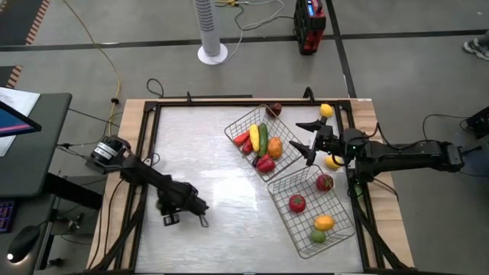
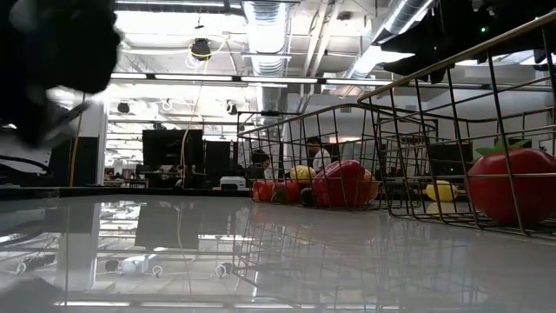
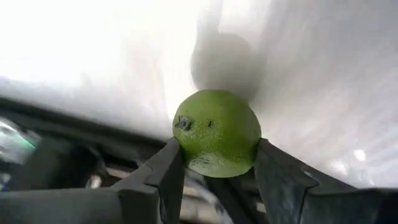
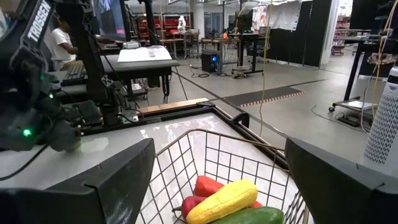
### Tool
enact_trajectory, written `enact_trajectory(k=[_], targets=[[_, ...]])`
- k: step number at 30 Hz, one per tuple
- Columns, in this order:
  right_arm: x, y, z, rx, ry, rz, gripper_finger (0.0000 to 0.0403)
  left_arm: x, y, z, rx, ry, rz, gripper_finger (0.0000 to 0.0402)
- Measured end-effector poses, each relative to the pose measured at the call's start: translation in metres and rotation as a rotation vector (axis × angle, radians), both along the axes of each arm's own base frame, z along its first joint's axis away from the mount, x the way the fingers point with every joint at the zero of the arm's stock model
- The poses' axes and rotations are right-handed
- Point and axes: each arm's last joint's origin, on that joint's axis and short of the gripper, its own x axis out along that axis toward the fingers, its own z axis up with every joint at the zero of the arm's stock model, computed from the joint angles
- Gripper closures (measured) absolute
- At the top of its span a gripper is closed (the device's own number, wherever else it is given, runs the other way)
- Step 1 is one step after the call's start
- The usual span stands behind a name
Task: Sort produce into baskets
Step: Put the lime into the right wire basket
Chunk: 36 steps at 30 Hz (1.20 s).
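My left gripper (image 1: 187,216) is at the table's near left, shut on a green lime (image 3: 216,132); the lime is hidden in the high view. My right gripper (image 1: 304,143) is open and empty, just right of the far wire basket (image 1: 237,126). That basket holds red, yellow, green and orange pieces; the right wrist view shows a yellow piece (image 4: 222,200) in it, below the open fingers. The near basket (image 1: 336,233) holds two red pieces, an orange one and a green one. A dark purple piece (image 1: 274,109) and a yellow piece (image 1: 326,110) lie on the table. My left gripper pinches the lime between its two fingers, one on each opposite side (image 3: 180,146). The lime's shadow lies apart from it on the white table, so it looks lifted clear.
Another yellow piece (image 1: 333,161) lies on the table under my right arm. The black table frame (image 1: 229,100) runs along the edges. The white table top (image 1: 206,153) shows bare between my left gripper and the baskets. A person sits beyond the table (image 4: 62,43).
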Motion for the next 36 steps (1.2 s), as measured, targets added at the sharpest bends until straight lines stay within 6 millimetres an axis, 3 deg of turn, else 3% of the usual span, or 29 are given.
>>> enact_trajectory(k=[8,14,20,31,36], targets=[[0.000,0.000,0.000,0.015,-0.006,0.001,0.0017,0.063,0.010,0.039,0.135,-0.436,-0.134,0.0249],[0.000,0.000,-0.001,0.028,-0.003,0.002,0.0017,0.116,0.018,0.066,0.118,-0.871,-0.227,0.0249],[0.001,0.002,-0.001,0.053,-0.008,0.074,0.0017,0.156,0.025,0.095,0.055,-1.269,-0.348,0.0248],[-0.003,0.003,-0.004,0.082,0.024,0.079,0.0017,0.187,0.058,0.128,0.037,-1.692,-0.394,0.0248],[-0.009,0.003,-0.002,0.084,0.021,0.077,0.0017,0.198,0.065,0.123,0.046,-1.761,-0.460,0.0248]])
